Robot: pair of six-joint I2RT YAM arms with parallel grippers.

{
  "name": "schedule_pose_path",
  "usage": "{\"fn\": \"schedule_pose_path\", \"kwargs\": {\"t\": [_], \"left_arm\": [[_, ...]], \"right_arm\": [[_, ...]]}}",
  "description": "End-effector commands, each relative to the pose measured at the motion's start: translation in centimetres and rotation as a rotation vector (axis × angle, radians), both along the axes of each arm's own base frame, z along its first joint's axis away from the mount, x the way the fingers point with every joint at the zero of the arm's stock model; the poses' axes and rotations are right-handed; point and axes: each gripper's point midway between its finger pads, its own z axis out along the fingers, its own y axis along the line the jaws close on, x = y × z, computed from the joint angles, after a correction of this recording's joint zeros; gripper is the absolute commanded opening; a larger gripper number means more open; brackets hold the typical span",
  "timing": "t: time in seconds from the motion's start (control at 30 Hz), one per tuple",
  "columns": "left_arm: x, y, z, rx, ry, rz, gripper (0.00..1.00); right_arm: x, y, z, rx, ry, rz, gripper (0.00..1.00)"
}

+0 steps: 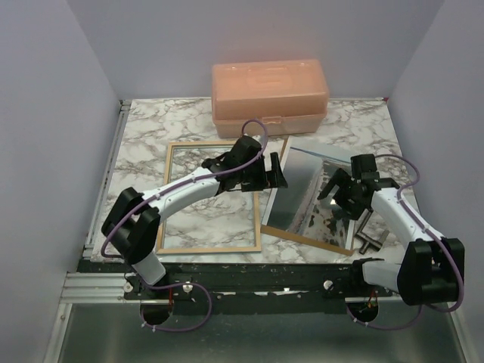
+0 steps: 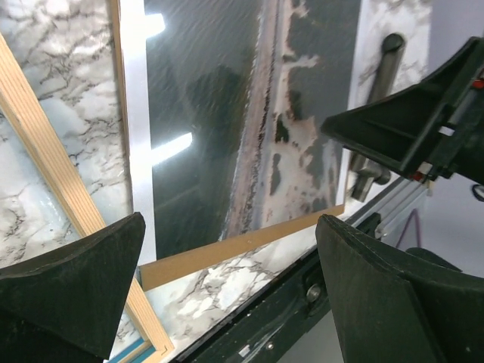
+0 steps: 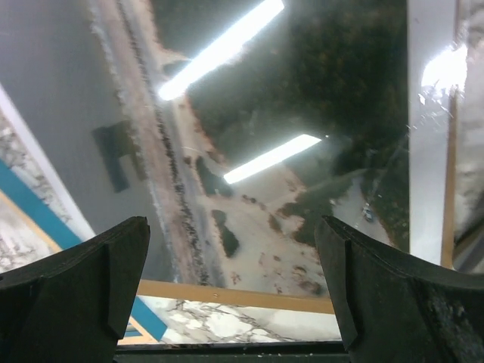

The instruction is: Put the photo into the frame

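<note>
Marble-patterned table (image 1: 144, 144) between pale lilac walls, with a peach plastic box (image 1: 269, 91) at the far edge. Flat on the marble, the frame (image 1: 212, 223), wood side up. Just right of the frame, the photo (image 1: 302, 193), picture side up on a brown backing board (image 2: 242, 244), long axis almost parallel to the frame's right rim, far end leaning a little away from it. Left gripper (image 1: 275, 175) spread wide and empty, above the narrow wedge between the frame's right rim and the photo. Right gripper (image 1: 338, 198) equally wide and empty, further right of the frame, directly over the photo, so probably the better placed for a pick. From above only: the whole layout and both arms. From the left wrist and from above: the board's near corner reaching the frame's rim, touching or overlapping, not clear which. From both wrists: a blue strip along the frame's edge.
</note>
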Motion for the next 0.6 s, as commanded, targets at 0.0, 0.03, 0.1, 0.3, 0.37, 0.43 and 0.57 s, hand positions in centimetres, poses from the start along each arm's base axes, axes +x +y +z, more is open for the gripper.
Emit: {"fn": "schedule_pose_path", "kwargs": {"t": [0.0, 0.03, 0.1, 0.3, 0.37, 0.43, 0.57], "left_arm": [[-0.4, -1.5, -1.7, 0.043, 0.018, -0.045, 0.99], [-0.5, -1.6, -2.3, 0.068, 0.027, -0.048, 0.99], [-0.3, -1.3, -3.3, 0.113, 0.037, -0.043, 0.99], [-0.3, -1.0, -6.1, 0.187, 0.087, -0.034, 0.98], [-0.3, -1.2, -6.9, 0.198, 0.114, -0.037, 0.99], [-0.4, -1.7, -7.3, 0.205, 0.133, -0.046, 0.98], [-0.3, -1.8, -8.5, 0.233, 0.149, -0.043, 0.98]], "right_arm": [[-1.6, -1.4, -1.3, -0.035, 0.068, -0.098, 1.00], [-1.6, -1.8, -1.3, -0.043, 0.070, -0.113, 1.00], [-1.8, -2.3, -1.6, -0.054, 0.083, -0.136, 1.00], [-2.5, -4.5, -2.9, -0.092, 0.129, -0.218, 1.00], [-2.3, -5.3, -2.8, -0.096, 0.126, -0.249, 1.00], [-2.2, -6.0, -2.6, -0.107, 0.119, -0.279, 0.99], [-2.4, -6.9, -3.0, -0.098, 0.129, -0.320, 0.98]]}}
